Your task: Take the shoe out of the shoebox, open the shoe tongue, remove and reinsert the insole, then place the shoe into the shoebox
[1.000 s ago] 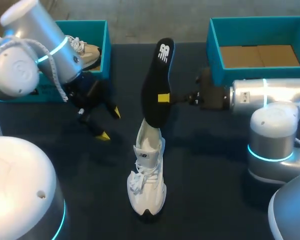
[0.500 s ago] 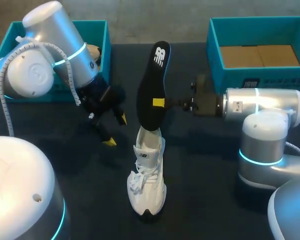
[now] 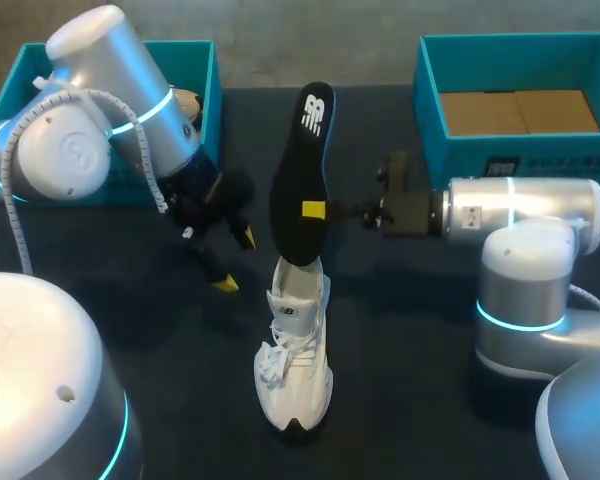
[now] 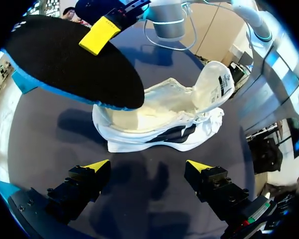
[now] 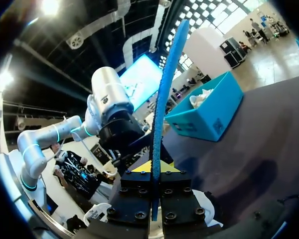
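Note:
A white shoe [image 3: 294, 350] stands on the dark table, toe toward me; in the left wrist view the shoe [image 4: 164, 119] lies just ahead of the fingers with its tongue pulled open. A black insole [image 3: 300, 180] stands nearly upright above it, its lower end at the shoe's opening. My right gripper [image 3: 315, 210] is shut on the insole's middle; in its own view the insole [image 5: 164, 99] shows edge-on between the fingers of the right gripper [image 5: 154, 167]. My left gripper [image 3: 235, 260] hangs open left of the shoe, and in the left wrist view this gripper [image 4: 147, 167] holds nothing.
A teal shoebox [image 3: 208, 90] at the back left holds another shoe [image 3: 185, 100]. A second teal box [image 3: 427, 100] with a cardboard floor stands at the back right, behind my right arm. Bare dark table lies around the shoe.
My left arm has swung right, bringing its open gripper nearer the shoe. The right gripper has carried the insole slightly left; the shoe has stayed put.

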